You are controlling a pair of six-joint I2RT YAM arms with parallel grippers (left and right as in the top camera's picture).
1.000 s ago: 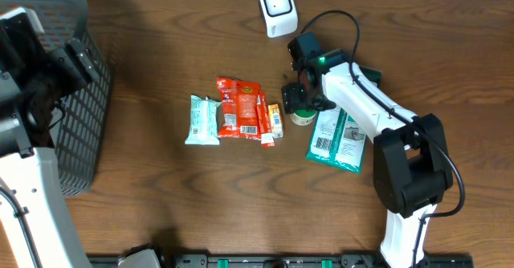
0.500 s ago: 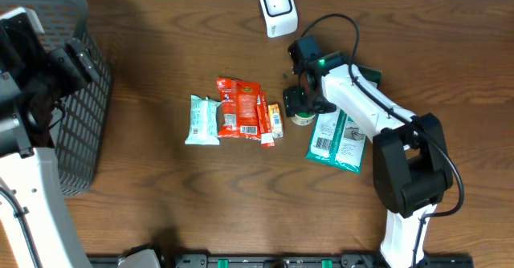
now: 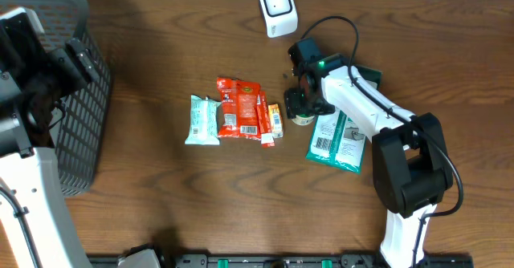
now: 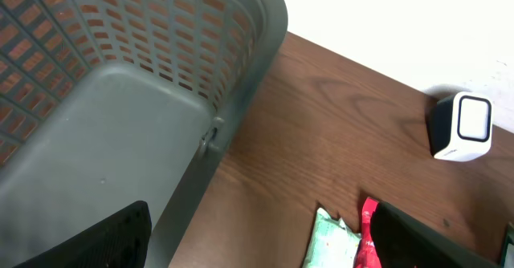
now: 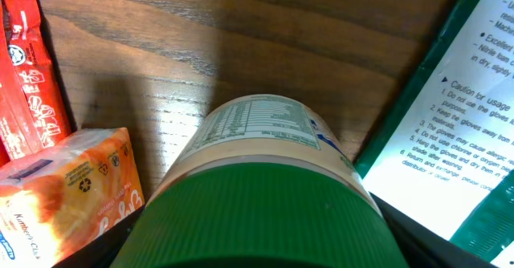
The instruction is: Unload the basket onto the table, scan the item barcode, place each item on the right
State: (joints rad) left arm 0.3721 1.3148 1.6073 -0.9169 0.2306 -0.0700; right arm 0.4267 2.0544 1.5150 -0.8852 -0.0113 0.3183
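The right gripper point(image 3: 303, 105) hangs directly over the green-lidded jar point(image 5: 255, 196), which sits on the table point(image 3: 241, 204) just right of the cluster of packets; in the right wrist view the jar fills the space between the jaws, and the dark fingers point(image 5: 409, 248) show only at the lower corners, one on each side of the ribbed lid; the jaws stand astride it, but I cannot tell whether they press on it; the jar's long axis runs away from the wrist, lid end nearest and printed label beyond, toward the wood, so a grip across the lid looks the natural one; just beside the jar on its left lies a small orange pack point(image 5: 68, 184), close enough that the finger on that side could nudge it, and past that lie the red packets point(image 5: 28, 75); on the other side the edge of a teal packet point(image 5: 450, 115) lies near; farther left a pale mint bar point(image 3: 203, 120) lies well clear; the white scanner point(image 3: 278, 10) stands beyond the jar at the table's far edge with bare wood between, so the carry looks short, and the label would need turning to face it; the right arm is by far the nearer; the left gripper point(image 4: 259, 220) hovers with jaws wide and empty above the grey basket point(image 3: 88, 131) at the far left.
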